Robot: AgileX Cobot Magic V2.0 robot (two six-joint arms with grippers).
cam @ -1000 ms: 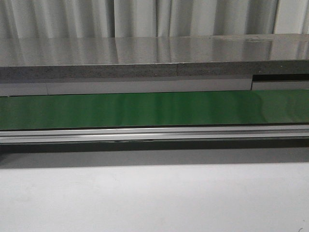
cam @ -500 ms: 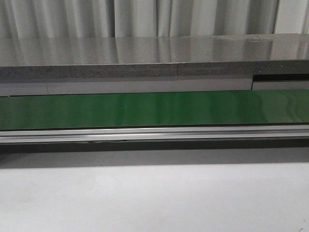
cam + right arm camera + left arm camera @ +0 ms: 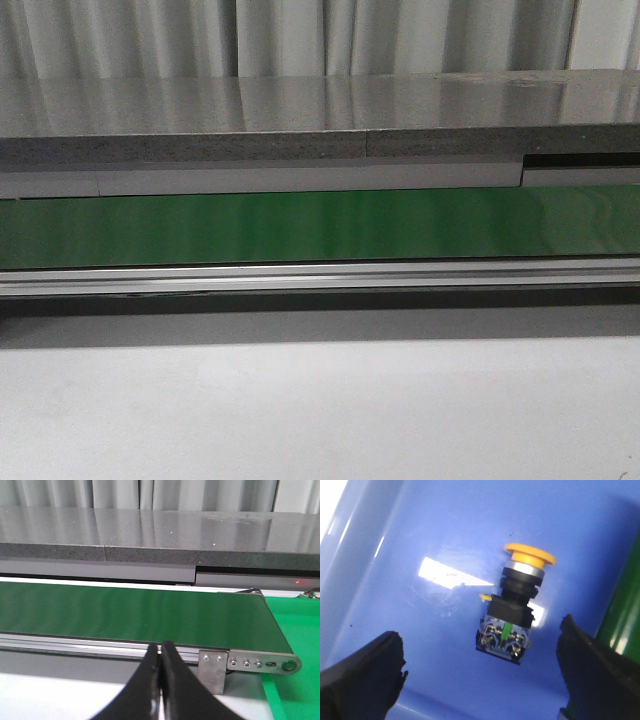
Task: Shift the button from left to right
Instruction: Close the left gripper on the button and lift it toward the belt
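In the left wrist view the button point(image 3: 515, 607) lies on its side on the floor of a blue bin point(image 3: 420, 540): a round yellow mushroom cap, a black blocky body, a small yellow tab and metal terminals at its base. My left gripper point(image 3: 480, 672) hangs over it, open, its black fingers point(image 3: 365, 675) wide apart on either side of the button's base and not touching it. My right gripper point(image 3: 160, 652) is shut with nothing between its fingers, held in front of the green conveyor belt point(image 3: 130, 612). Neither gripper nor the button shows in the front view.
A green conveyor belt point(image 3: 320, 225) with an aluminium side rail point(image 3: 320, 278) runs across the front view, a grey stone-like ledge point(image 3: 300, 120) behind it and a white table surface point(image 3: 320, 410) in front. A green mat point(image 3: 295, 630) lies past the belt's end.
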